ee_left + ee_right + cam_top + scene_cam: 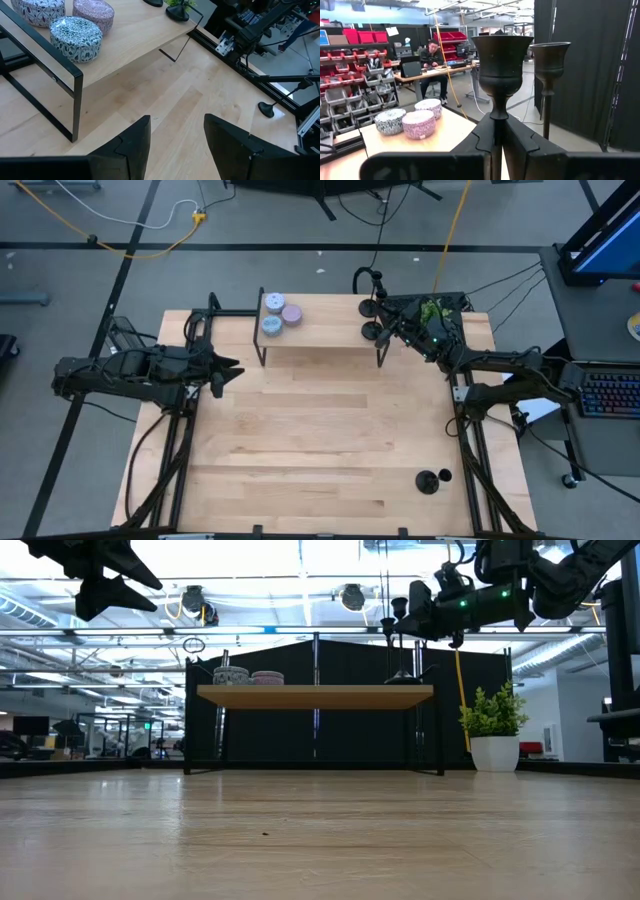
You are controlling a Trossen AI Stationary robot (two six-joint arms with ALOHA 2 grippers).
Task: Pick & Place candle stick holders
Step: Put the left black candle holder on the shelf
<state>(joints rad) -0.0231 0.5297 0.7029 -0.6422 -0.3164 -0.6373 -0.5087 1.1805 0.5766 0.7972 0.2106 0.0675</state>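
Observation:
Three matte-black candle stick holders show. Two are at the right end of the raised wooden shelf [320,330]: one [502,55] is in my shut right gripper [499,122], and the other [549,55] stands upright just beyond it. Their bases show in the high view [368,307] [372,332]. The third holder [430,480] stands on its disc base on the table near the front right, also in the left wrist view [267,107]. My left gripper [225,370] is open and empty, in the air left of the shelf. My right gripper pinches the holder's thin stem [498,111] between its two fingers, just below the cup. The fingers come about level from the table's right side and lie across the stem. The holder is upright. Its base rests on the shelf.
Three round pastel candle tins [280,313] sit on the shelf's left end, also in the left wrist view [75,35]. The shelf stands on thin black metal legs [75,100]. A potted plant [492,735] and a seated person [432,55] are beyond the table.

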